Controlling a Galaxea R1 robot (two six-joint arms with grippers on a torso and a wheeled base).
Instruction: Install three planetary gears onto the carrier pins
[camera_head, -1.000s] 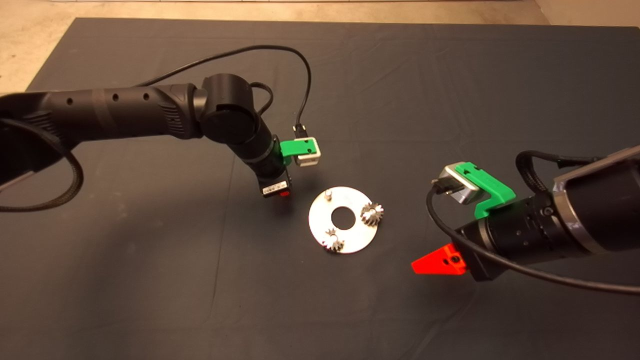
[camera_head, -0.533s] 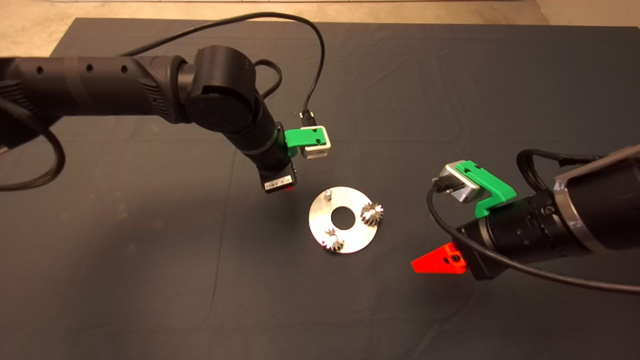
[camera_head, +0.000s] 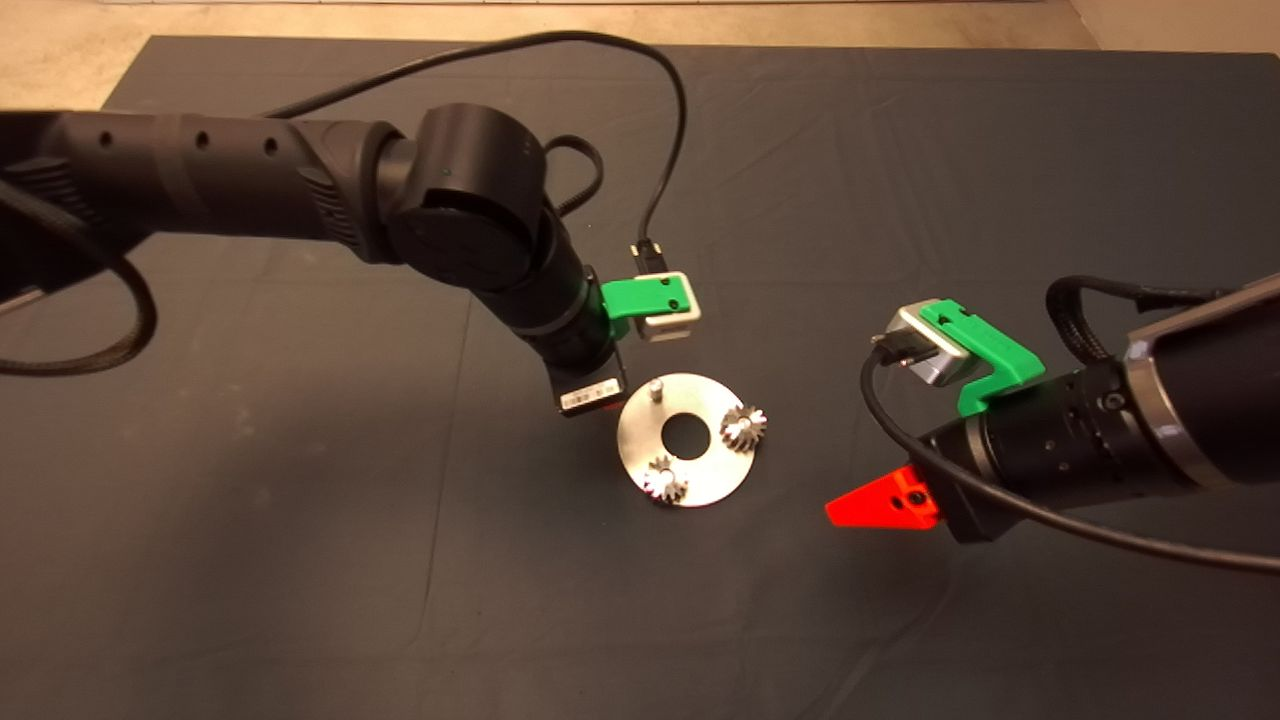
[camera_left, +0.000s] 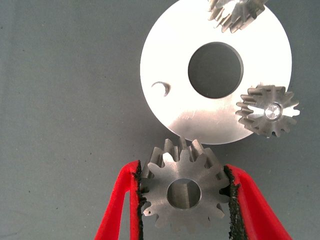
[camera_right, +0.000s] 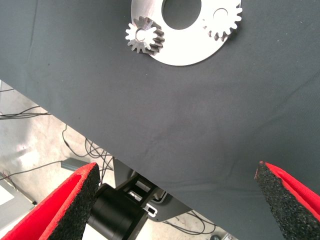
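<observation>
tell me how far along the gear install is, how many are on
Two planetary gears already sit on pins on the disc. The third gear is clamped in the left gripper, beside the disc's edge near the one bare pin. Left to do: lower that gear onto that pin. The right gripper hovers open, off to the disc's right.

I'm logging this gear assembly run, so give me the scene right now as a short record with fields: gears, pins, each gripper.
gears seated: two planetary gears sit on pins of the disc
free pin: one carrier pin stands bare at the disc's far-left edge
third gear: the third gear is clamped in the left gripper, just off the disc's rim
left gripper: beside the disc, near the bare pin
right gripper: right gripper open, empty, right of the disc
</observation>
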